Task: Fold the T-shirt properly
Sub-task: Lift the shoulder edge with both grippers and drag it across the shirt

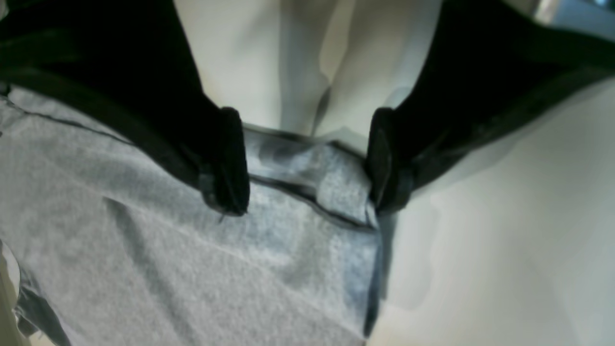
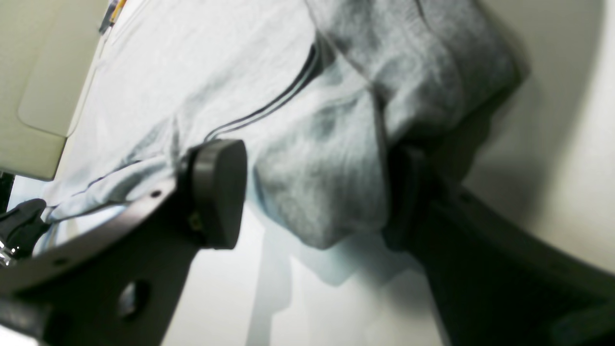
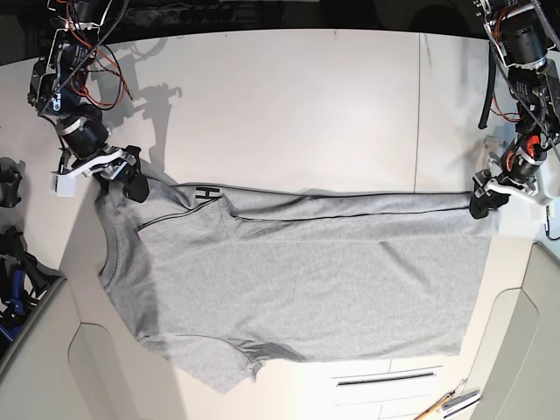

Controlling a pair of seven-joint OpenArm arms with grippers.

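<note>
Between both tools, T-shirt (image 3: 297, 280) stretched flat

Two black arms (image 3: 80, 122) (image 3: 523, 79) — red wiring, white wrist brackets, matte black padded jaws, screw holes

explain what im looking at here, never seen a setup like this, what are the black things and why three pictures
It is a two-armed robot folding laundry. The overhead picture shows a light grey short-sleeved T-shirt spread on a pale white table. The other two pictures come from cameras on the robot's wrists. The black shapes are pincer hands. The left gripper stands at the shirt's far corner, with cloth between its open fingers. The right gripper, at the sleeve end, has bunched fabric between its wide-apart pads. Neither looks clamped shut.
</note>
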